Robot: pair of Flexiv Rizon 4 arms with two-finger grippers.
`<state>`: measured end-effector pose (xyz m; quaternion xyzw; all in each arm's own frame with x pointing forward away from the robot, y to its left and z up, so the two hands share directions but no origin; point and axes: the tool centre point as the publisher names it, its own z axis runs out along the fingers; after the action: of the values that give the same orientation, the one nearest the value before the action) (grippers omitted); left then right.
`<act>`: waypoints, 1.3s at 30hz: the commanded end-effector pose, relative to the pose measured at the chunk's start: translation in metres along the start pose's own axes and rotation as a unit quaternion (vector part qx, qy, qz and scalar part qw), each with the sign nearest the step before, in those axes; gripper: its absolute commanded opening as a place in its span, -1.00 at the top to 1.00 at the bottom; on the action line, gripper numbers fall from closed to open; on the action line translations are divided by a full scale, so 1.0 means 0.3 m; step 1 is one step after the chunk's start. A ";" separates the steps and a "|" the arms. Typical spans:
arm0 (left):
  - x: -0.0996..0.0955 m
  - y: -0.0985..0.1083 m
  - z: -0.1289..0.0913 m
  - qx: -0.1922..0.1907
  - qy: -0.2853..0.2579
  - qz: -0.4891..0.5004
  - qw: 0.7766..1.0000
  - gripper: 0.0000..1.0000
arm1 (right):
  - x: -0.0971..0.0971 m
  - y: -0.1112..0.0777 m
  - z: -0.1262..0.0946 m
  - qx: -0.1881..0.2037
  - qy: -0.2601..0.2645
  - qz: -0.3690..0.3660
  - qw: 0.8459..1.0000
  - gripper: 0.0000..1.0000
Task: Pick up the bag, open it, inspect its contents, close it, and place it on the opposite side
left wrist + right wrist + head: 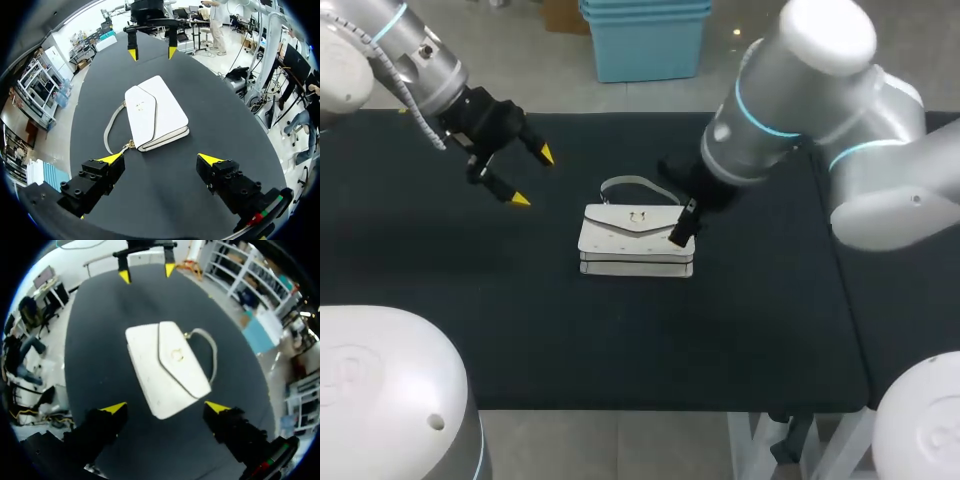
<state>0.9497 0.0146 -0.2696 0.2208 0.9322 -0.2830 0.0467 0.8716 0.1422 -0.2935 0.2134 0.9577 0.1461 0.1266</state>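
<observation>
Head view: the white bag [636,240] is lying flat near the middle of the dark table [470,300], face up. Its flap [638,222] is lying closed, and a small gold clasp [639,216] is showing at the flap's point. The pale strap [640,185] is lying in a loop on the cloth along the bag's far edge.

I am holding the left gripper [533,176] above the table, off to the bag's left and well apart from it. Its fingers are spread wide and are gripping nothing. The right gripper [680,228] is hanging over the bag's right end; from this view I cannot tell whether it is touching the flap.

Left wrist view: the left gripper [161,159] is pointing at the bag [156,114] with both yellow tips apart. The strap end [112,131] is lying just ahead of one finger. The right gripper [151,53] is showing beyond the bag, also spread.

Right wrist view: the right gripper [165,407] is standing wide open. The near corner of the bag [165,367] is reaching in between its tips, with dark cloth showing on either side. The left gripper [145,274] is showing past the bag's far end.
</observation>
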 end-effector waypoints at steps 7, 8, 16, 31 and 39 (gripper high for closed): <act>-0.016 0.012 0.008 0.010 0.009 0.013 1.000 -1.00 | 0.042 0.048 0.042 0.099 -0.474 -0.114 0.868 -1.00; -0.019 0.011 0.009 0.012 0.009 0.017 1.000 -1.00 | 0.046 0.046 0.042 0.088 -0.482 -0.113 0.865 -1.00; -0.034 0.001 0.027 0.018 0.012 0.027 0.999 -1.00 | 0.067 0.004 0.042 0.037 -0.538 -0.094 0.837 -1.00; -0.050 -0.008 0.044 0.013 0.022 0.024 0.999 -1.00 | 0.080 -0.038 0.056 0.005 -0.559 -0.061 0.827 -1.00; -0.057 -0.007 0.060 0.012 0.028 0.030 0.999 -1.00 | 0.059 -0.002 0.022 -0.015 -0.561 -0.099 0.822 -1.00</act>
<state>0.9598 -0.0013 -0.2777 0.2554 0.9232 -0.2857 0.0294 0.8595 0.1512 -0.3025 0.1762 0.8097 0.0125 0.5596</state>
